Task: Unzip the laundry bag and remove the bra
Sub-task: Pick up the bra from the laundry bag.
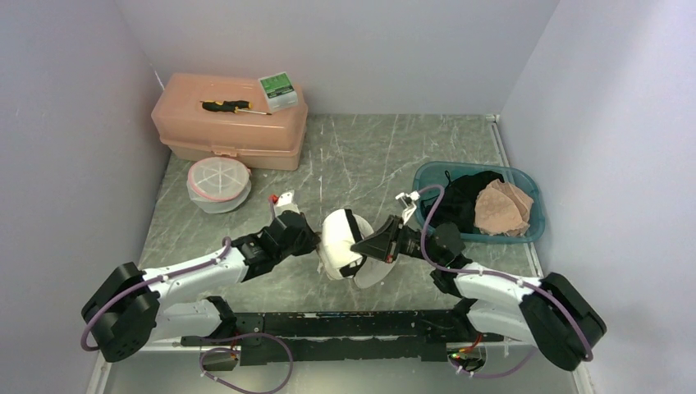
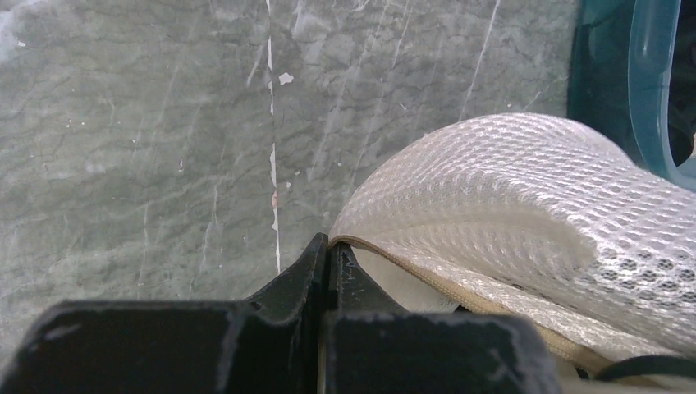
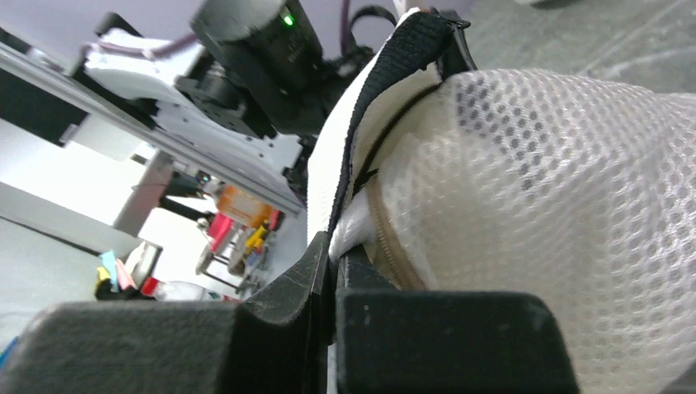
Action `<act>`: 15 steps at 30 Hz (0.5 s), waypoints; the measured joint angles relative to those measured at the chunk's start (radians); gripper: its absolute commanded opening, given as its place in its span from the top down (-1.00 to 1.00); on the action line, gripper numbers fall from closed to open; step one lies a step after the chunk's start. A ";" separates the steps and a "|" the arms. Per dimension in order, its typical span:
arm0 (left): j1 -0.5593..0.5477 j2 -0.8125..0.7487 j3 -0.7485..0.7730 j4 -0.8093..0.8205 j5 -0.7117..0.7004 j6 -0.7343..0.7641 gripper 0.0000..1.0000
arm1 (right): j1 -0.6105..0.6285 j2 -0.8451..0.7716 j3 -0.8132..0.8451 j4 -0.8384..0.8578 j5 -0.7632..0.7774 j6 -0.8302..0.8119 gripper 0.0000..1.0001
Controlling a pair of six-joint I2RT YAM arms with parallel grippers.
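Note:
The white mesh laundry bag [image 1: 341,244] hangs between my two grippers over the middle of the table. My left gripper [image 1: 316,244] is shut on the bag's left edge, pinching it right at the tan zipper [image 2: 427,271]. My right gripper [image 1: 359,244] is shut on a fold of white fabric [image 3: 349,230] beside the zipper [image 3: 386,238] on the bag's right side. A black band [image 3: 361,107] runs over the bag. I cannot tell whether it is part of the bra, and nothing else of the bra shows.
A teal bin [image 1: 427,176] with black and beige garments stands just behind the right arm. At the back left is a pink toolbox [image 1: 230,123] with a screwdriver [image 1: 234,106] and a green box [image 1: 278,90] on top. In front of the toolbox lies a round clear plastic container [image 1: 217,182]. Walls close in on three sides.

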 measured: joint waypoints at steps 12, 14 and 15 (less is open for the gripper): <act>0.000 -0.017 -0.024 0.004 -0.005 0.001 0.95 | -0.108 0.179 -0.070 0.443 -0.048 0.259 1.00; 0.000 -0.039 -0.032 -0.002 -0.015 0.001 0.95 | -0.109 0.114 -0.066 0.409 -0.050 0.237 1.00; 0.000 -0.048 -0.036 -0.006 -0.022 0.003 0.95 | -0.110 0.068 -0.055 0.368 -0.051 0.216 1.00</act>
